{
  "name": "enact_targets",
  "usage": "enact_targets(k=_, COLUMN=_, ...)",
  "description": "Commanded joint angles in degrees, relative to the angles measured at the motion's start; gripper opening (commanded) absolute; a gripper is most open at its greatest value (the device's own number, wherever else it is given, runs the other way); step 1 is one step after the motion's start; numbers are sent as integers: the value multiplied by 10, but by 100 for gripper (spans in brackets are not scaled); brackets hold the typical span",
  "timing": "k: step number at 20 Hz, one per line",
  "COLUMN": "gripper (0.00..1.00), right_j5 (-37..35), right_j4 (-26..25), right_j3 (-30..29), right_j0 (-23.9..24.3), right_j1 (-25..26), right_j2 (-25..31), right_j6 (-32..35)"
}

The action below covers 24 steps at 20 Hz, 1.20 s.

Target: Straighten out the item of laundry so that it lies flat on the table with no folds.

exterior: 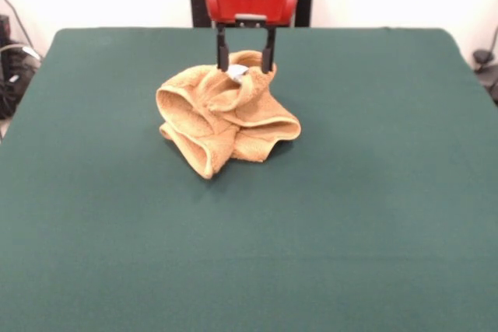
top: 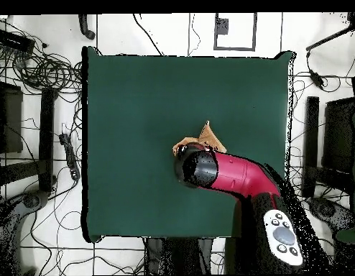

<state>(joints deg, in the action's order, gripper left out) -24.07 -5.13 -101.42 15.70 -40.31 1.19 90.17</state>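
Your towel (exterior: 226,118) sits crumpled in a loose heap near the middle of the tabletop (exterior: 373,215), folds curling over each other, so nothing lies flat yet. The gripper (exterior: 245,60) hangs directly over the heap's far edge, jaws parted and straddling the raised ridge beside the white tag (exterior: 236,71) (not visibly pinching cloth yet). That placement suggests you mean to take a hem there and draw it outward. From overhead, the arm (top: 234,175) covers most of the towel.
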Motion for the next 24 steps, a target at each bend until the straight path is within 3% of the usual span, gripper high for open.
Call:
enact_targets(k=1, gripper=100, right_j5=-6, right_j4=-2, right_j3=27, right_j0=-21, right_j1=50, right_j2=22, right_j6=77)
enact_targets(k=24, gripper=100, right_j5=-16, right_j4=28, right_j3=70, right_j0=-78, right_j1=84, right_j2=-27, right_j6=136)
